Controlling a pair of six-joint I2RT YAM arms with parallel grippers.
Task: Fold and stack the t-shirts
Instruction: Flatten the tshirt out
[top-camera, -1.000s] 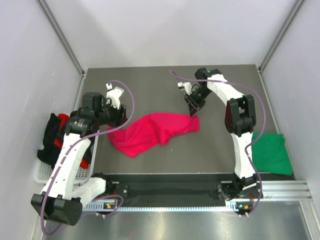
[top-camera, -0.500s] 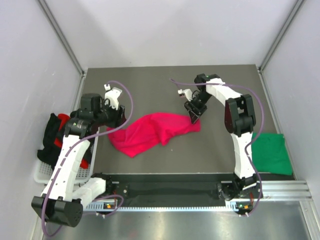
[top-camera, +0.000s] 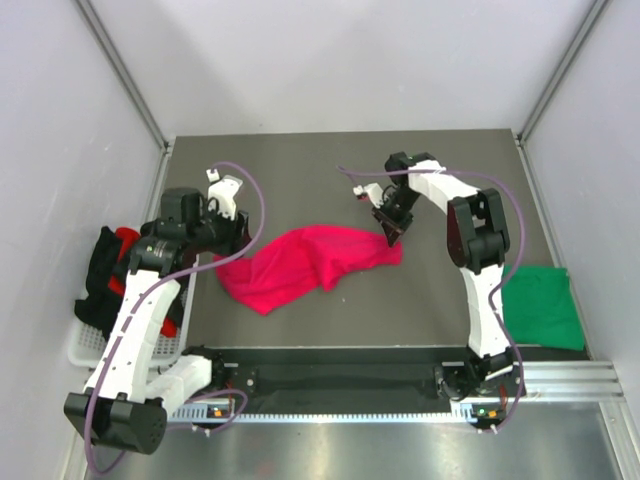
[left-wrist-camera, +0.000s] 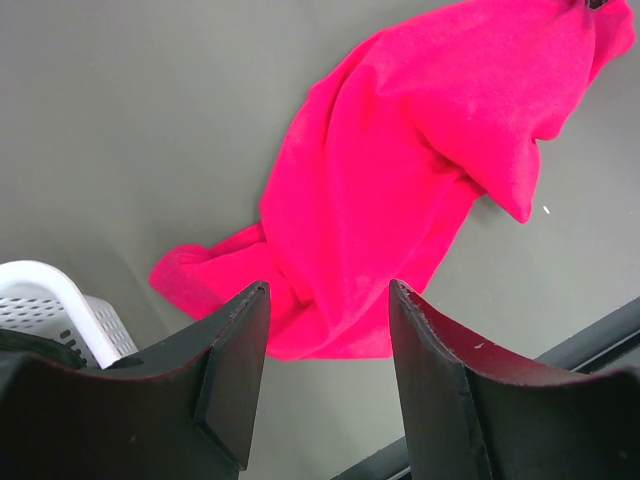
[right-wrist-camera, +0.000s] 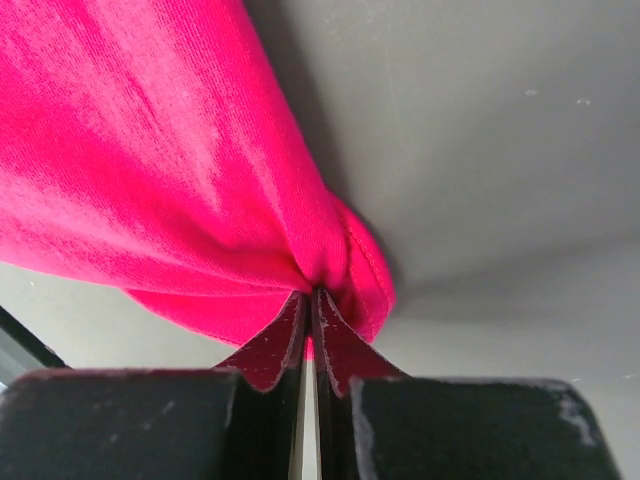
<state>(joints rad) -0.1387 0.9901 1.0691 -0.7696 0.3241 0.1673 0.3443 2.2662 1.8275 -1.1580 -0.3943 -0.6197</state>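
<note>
Now | grey table (top-camera: 300, 180), white walls (top-camera: 330, 60) | right jaws pinching pink t-shirt (top-camera: 300, 262) | left jaws spread

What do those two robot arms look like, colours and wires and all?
Both the left arm and right arm have white links with chunky black joints. A purple cable loops along each. The left claw and right claw each have two dark wedge-shaped fingers.

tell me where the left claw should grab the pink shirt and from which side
Probably the bunched left end of the pink t-shirt, near the white basket, coming straight down from above. The right claw is shut on the opposite end. The open left claw hangs over the left end, where the cloth is gathered into thick folds that should pinch easily.
</note>
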